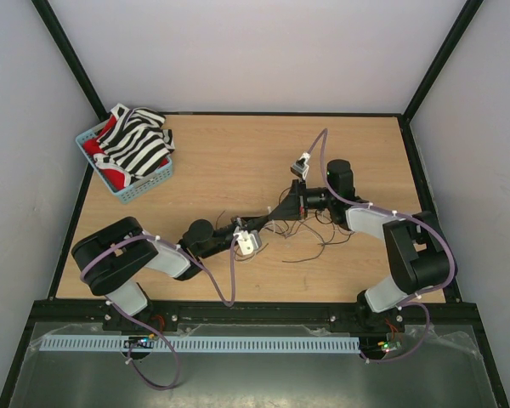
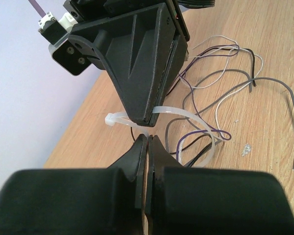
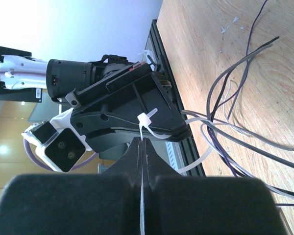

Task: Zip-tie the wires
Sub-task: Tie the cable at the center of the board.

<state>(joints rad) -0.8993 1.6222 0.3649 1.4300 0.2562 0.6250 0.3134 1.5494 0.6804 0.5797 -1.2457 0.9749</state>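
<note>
- Broadly, right of centre on the bench (image 1: 238, 153): the wires (image 1: 319, 236), loose and curling, just right of where the two arms meet.
- Far left, well apart from the work: a blue basket (image 1: 149, 191) with striped cloth (image 1: 136, 144), seen from above only.
- Reaching in from the left: the left claw (image 2: 147, 141), clenched, with a pale strip of the zip tie (image 2: 186, 113) pinched between its tips.
- Facing it, tips almost touching: the right claw (image 3: 142, 143), clenched too, nipping the strap just under the head (image 3: 148, 118).
- Could well slip out of either pinch under a hard pull, with so thin and smooth a strap held in so narrow a bite.
- Could also close on too few strands: from the left wrist, only some purple, grey, black and pale strands seem to pass inside the loop, with the long grey and pale ones arcing outside. Tightening now would likely leave those unbundled.
- Might drag the whole tangle across the bench instead of cinching it, with nothing pinning the strands down.
- Shown by the left wrist alone: the open loop and what threads it.
- Shown by the right wrist alone: how close under the head that pinch sits.
- Faint from above: the tie itself, just a small pale strip where the claws meet.
</note>
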